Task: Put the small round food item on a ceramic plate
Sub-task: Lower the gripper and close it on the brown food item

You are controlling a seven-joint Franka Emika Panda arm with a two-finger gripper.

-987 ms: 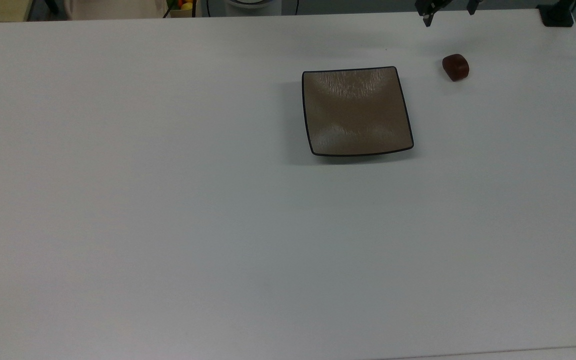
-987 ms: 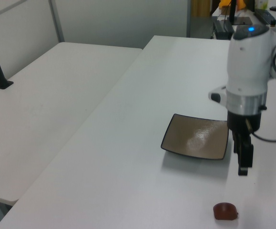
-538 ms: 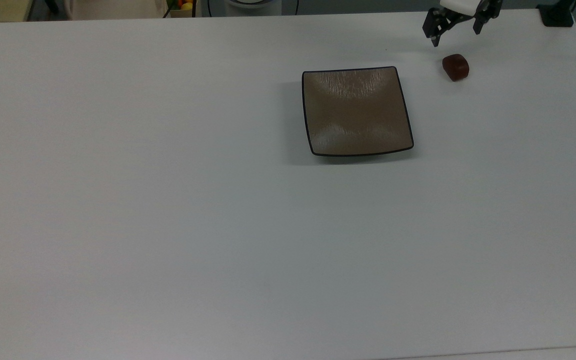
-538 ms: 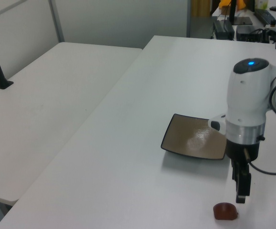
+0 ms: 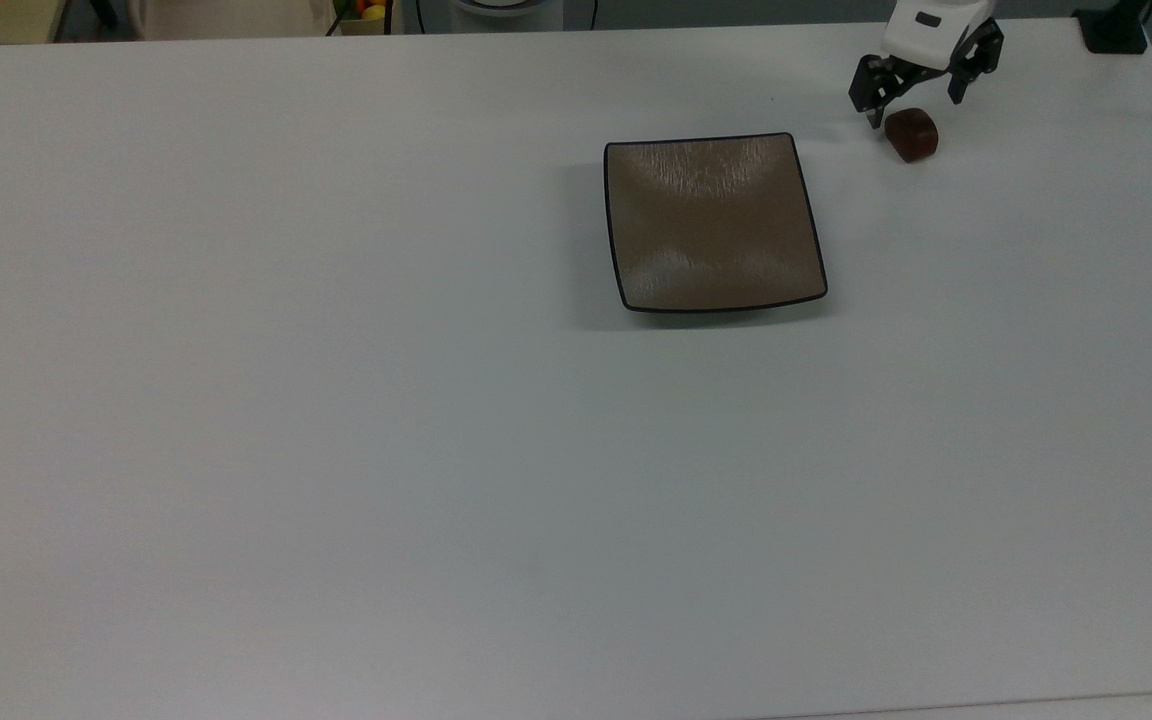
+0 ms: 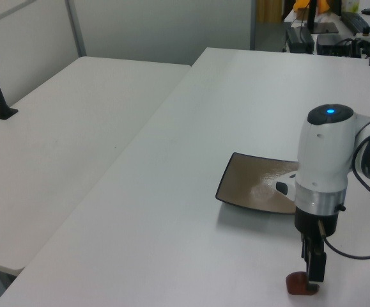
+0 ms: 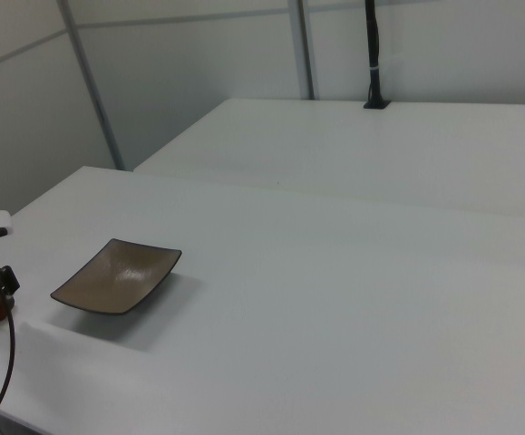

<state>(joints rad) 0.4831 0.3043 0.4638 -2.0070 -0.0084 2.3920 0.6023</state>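
Slippage worries us: our gripper, fingers spread wide, straddles the small round food item on the table, well right of the ceramic plate in the top view. Its smooth rounded skin could squirt sideways if we close off-centre.

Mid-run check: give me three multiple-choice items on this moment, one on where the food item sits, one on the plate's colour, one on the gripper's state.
1. Where is the food item?
A. on the plate
B. on the table, at the top view's right of the plate
C. lifted in the air

2. The plate is:
A. brown
B. blue
C. white

3. The gripper is:
A. shut on the item
B. open, fingers either side of the item
C. over the plate

Answers: 1 B, it rests on the table; 2 A, brown with black rim; 3 B, fingers spread around it.
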